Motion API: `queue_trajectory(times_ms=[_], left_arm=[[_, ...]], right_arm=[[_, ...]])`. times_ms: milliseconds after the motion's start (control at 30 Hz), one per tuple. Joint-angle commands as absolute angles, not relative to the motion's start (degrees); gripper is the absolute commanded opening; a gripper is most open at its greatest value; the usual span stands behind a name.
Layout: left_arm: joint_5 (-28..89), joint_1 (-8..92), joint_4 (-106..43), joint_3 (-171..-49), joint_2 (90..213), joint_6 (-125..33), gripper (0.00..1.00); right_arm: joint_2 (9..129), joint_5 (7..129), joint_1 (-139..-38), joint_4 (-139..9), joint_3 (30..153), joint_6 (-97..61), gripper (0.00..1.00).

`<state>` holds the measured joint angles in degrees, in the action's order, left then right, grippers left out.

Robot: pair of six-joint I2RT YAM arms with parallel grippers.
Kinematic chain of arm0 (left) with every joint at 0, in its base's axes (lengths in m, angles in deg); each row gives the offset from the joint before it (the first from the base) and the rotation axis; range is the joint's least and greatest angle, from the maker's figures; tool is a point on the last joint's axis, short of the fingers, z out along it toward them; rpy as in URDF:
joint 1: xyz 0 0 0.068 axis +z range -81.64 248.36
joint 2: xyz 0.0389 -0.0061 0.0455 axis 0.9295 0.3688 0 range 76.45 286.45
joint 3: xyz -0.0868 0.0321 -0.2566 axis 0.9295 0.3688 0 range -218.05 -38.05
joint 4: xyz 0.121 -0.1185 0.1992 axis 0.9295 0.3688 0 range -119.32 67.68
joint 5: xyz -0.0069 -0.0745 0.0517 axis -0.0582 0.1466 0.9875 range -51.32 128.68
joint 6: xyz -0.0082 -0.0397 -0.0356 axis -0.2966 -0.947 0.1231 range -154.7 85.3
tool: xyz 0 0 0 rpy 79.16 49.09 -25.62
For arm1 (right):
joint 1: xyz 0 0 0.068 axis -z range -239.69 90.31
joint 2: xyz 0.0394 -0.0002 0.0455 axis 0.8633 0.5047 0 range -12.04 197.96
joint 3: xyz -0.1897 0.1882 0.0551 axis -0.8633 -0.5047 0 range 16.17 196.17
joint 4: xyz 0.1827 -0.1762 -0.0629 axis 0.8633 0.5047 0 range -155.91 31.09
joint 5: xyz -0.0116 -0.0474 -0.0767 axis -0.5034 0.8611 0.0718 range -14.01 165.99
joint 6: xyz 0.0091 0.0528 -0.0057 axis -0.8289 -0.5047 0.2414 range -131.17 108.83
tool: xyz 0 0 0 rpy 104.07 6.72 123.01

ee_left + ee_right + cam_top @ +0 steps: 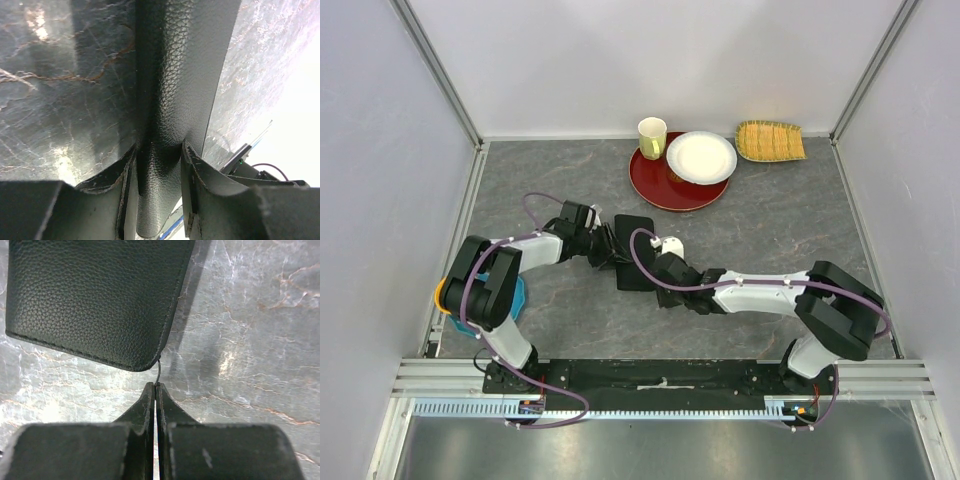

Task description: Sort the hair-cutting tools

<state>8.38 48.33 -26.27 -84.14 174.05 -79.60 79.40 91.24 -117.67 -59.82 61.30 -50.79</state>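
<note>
The large black leather-grain case [636, 232] is held up just over the grey table in mid view. My left gripper [604, 250] is shut on the case's rounded edge [185, 60], with a finger on each side of it [159, 147]. My right gripper [657, 272] is at the case's near corner. Its fingers are pressed together [155, 385] on a thin dark cord that hangs from the case's corner [95, 295]. The scissors and combs are not in view. I cannot see inside the case.
At the back stands a red round tray [665, 192] with a pale cup [652, 137] and a white plate [701, 157] on it. A yellow woven basket [770, 141] is at the back right. Blue and orange dishes [520, 296] sit by the left arm.
</note>
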Motion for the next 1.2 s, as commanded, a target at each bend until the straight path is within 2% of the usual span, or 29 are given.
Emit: queue_trajectory(times_ms=[0,533,867,1167], left_arm=[[8.99,47.79,-21.33,-85.77,171.29,-70.39,0.02],[-3.85,47.88,-18.87,-87.53,163.64,-65.46,0.02],[-15.89,48.23,-23.35,-89.11,158.54,-73.98,0.02],[-25.38,48.14,-25.1,-90.0,153.36,-71.44,0.02]], right_arm=[[74.81,94.71,-117.0,-56.42,62.4,-40.27,0.0],[67.24,95.77,-116.47,-57.2,63.81,-29.45,0.0],[60.66,99.36,-116.12,-58.26,62.23,-27.78,0.0],[53.01,102.0,-116.12,-61.07,63.54,-18.74,0.0]])
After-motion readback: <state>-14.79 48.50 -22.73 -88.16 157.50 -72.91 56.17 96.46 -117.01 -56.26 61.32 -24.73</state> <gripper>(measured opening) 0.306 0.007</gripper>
